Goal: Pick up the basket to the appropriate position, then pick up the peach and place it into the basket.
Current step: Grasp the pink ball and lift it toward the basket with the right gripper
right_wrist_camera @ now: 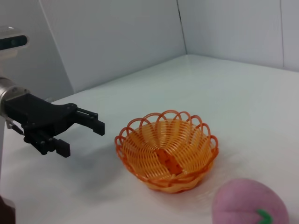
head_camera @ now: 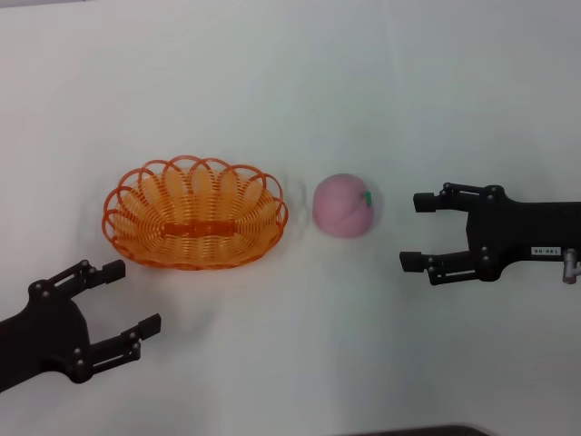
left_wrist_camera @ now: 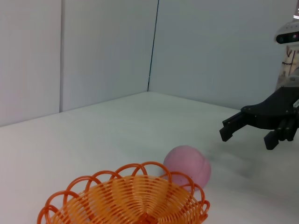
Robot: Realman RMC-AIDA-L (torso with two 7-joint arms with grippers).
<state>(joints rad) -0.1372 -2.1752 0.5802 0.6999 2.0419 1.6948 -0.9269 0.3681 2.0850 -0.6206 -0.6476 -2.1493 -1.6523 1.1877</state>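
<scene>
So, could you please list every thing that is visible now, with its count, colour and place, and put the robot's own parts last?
basket: one, orange, empty, standing on the table to the left of centre.
peach: one, pink with a small green leaf mark, on the table just right of the basket, apart from it.
table: one, white, under everything.
walls: pale grey panels behind the table, seen in the wrist views.
left pincer: one, black, open, holding nothing, near the front left, below the basket in the head view.
right pincer: one, black, open, holding nothing, right of the peach and pointing toward it.
</scene>
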